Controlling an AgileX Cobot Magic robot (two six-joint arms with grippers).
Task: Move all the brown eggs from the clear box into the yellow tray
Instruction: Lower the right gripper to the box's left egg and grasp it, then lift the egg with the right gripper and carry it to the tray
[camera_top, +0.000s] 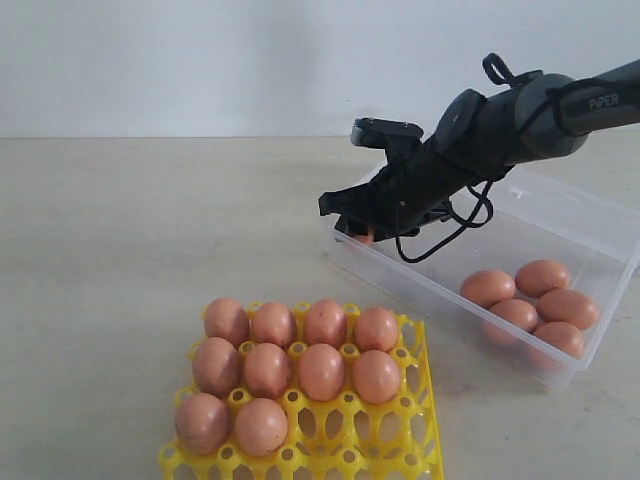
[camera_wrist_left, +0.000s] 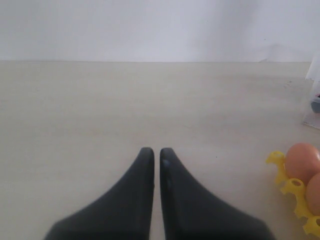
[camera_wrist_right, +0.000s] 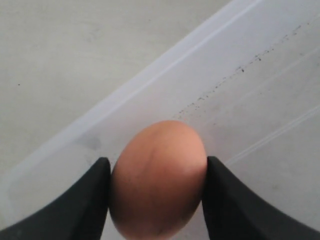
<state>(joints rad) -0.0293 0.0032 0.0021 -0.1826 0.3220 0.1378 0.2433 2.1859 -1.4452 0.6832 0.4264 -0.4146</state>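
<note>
right gripper (camera_wrist_right: 156, 167) grips one egg (camera_wrist_right: 160, 195) above the box (camera_top: 420, 290) corner nearest the tray (camera_top: 425, 400); left gripper (camera_wrist_left: 153, 152) pinched together, empty, over the table (camera_wrist_left: 100, 125). risk: the smooth shell slips out, or clips the box wall while crossing, and cracks.

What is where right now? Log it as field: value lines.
Right gripper: shut on one brown egg, at a corner of the clear box
Left gripper: shut, empty, over bare table
Yellow tray: ten brown eggs in cups
Clear box: five loose eggs at one end
Left to move: six, counting the held egg
</note>
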